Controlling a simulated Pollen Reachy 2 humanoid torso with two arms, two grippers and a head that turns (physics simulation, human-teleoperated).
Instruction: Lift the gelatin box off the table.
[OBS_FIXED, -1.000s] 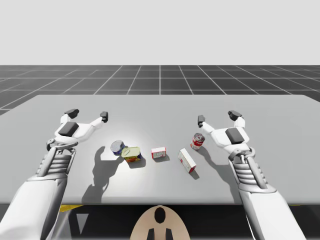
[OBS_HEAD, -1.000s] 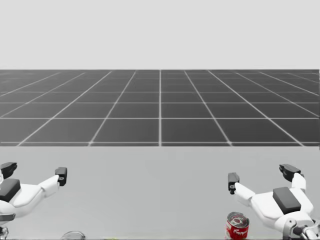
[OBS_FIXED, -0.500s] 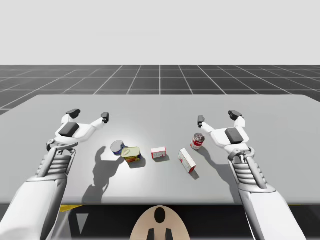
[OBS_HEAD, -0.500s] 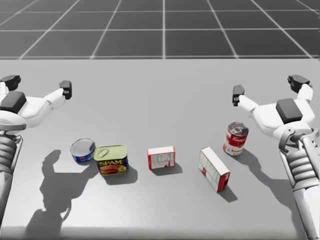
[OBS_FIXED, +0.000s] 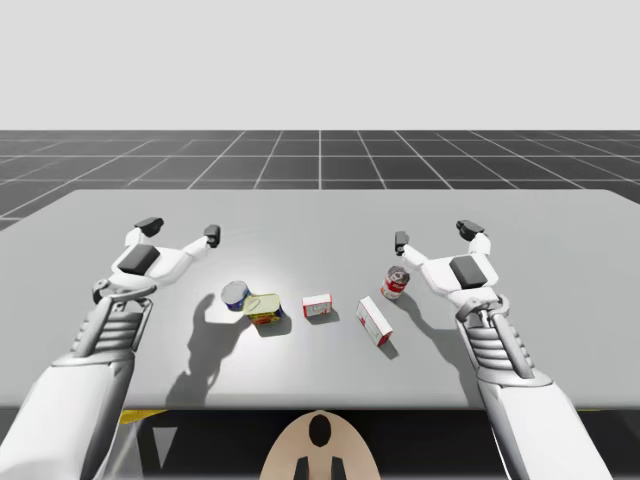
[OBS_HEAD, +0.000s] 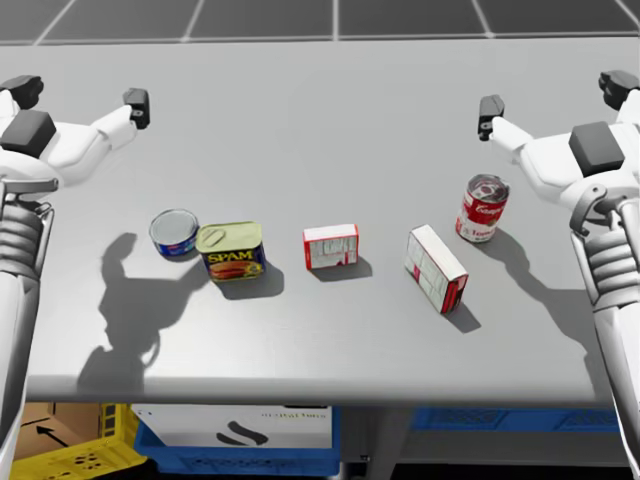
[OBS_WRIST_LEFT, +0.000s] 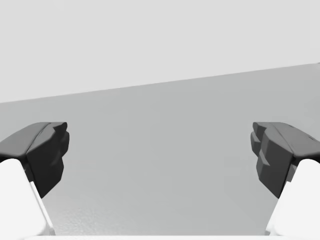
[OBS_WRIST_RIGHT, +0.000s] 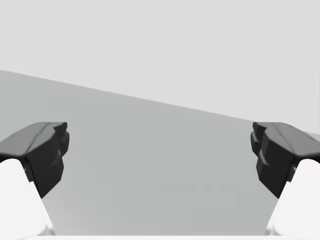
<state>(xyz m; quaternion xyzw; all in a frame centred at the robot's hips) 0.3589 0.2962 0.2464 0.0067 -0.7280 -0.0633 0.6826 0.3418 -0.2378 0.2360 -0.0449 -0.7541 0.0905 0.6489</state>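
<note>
High view: the gelatin box (OBS_FIXED: 317, 306), small, red and white, stands on the desk (OBS_FIXED: 320, 215) in the middle of a row of five things, nearer the desk's near edge than its far edge. To its left sit a rectangular tin with a yellow lid (OBS_FIXED: 264, 308) and, touching that tin, a low blue round can (OBS_FIXED: 235, 295). To its right lies a longer red-and-white box (OBS_FIXED: 373, 321), angled, and beyond it toward the right edge stands a red can (OBS_FIXED: 395, 283). The gelatin box is apart from both neighbours. My left claw (OBS_FIXED: 180, 228) hovers toward the desk's left edge and my right claw (OBS_FIXED: 432, 234) just past the red can, both spread wide with nothing in them.

Head view: the gelatin box stands upright between the tin and the longer box, well apart from both claws. A blue bin (OBS_HEAD: 240, 455) and a yellow crate (OBS_HEAD: 70, 455) show beneath the near edge.

Left wrist view: the fingers (OBS_WRIST_LEFT: 47, 150) stand far apart over bare desk.

Right wrist view: the fingers (OBS_WRIST_RIGHT: 47, 150) likewise gape, nothing between them.
</note>
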